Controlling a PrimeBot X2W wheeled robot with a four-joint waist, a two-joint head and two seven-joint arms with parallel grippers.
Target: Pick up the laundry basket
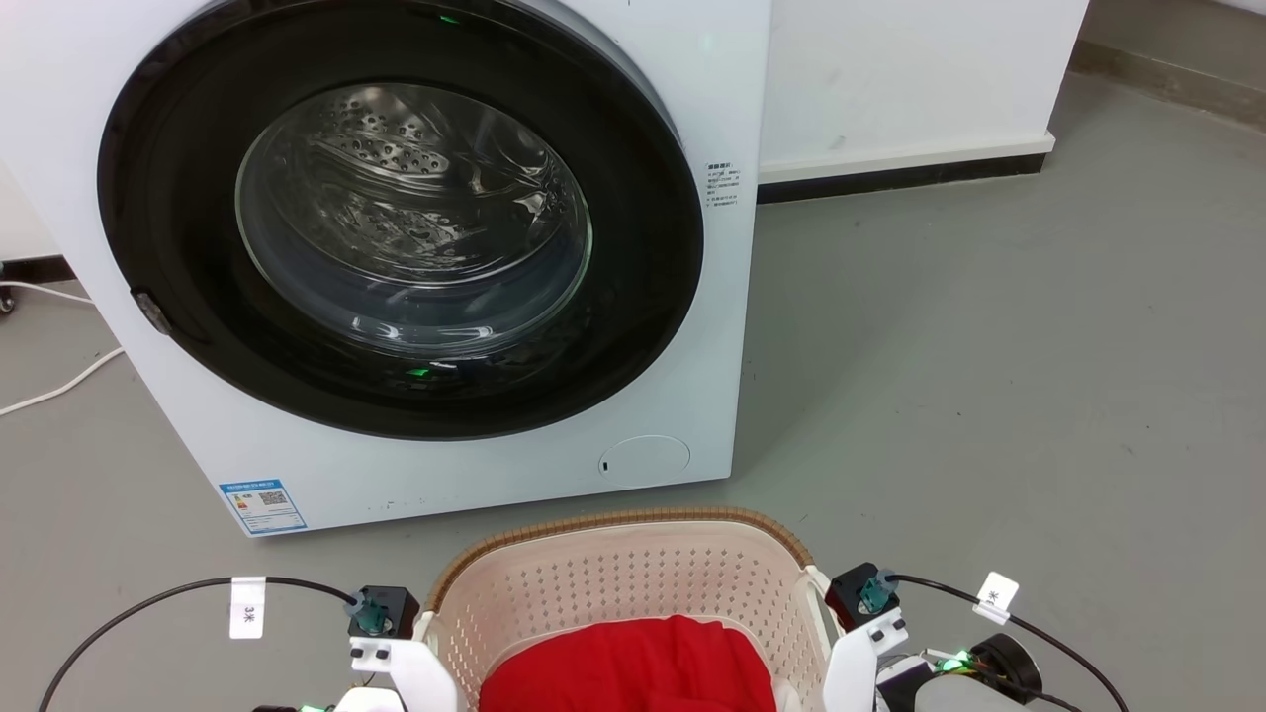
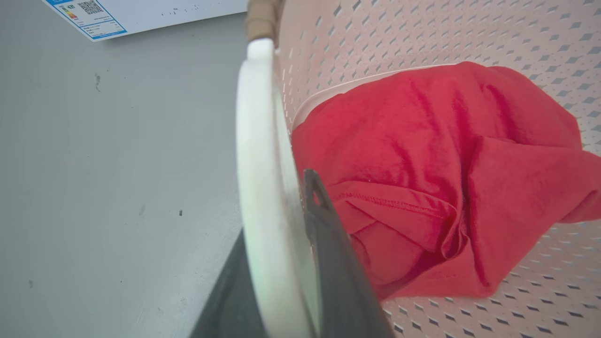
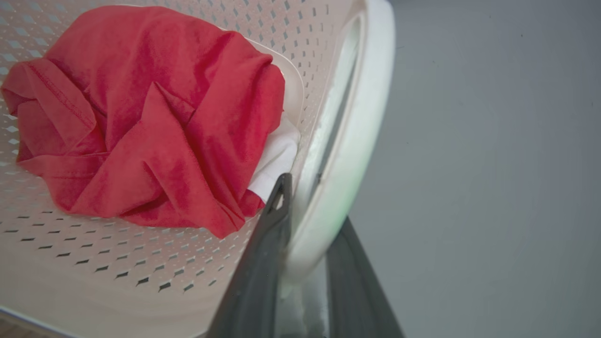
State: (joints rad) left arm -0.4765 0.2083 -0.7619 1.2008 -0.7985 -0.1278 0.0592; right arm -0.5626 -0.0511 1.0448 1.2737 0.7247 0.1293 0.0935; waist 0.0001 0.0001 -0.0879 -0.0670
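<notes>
The laundry basket, cream with perforated walls and a brown woven rim, sits low in the middle of the head view, just in front of the washing machine. A crumpled red garment lies inside it. In the left wrist view my left gripper is shut on the basket's white side handle, one dark finger on each side. In the right wrist view my right gripper clamps the opposite white handle the same way. Whether the basket rests on the floor, I cannot tell.
A white front-loading washing machine with its round door closed stands right behind the basket. A white cable lies on the grey floor at the left. Under the red garment shows a white cloth. Open floor stretches to the right.
</notes>
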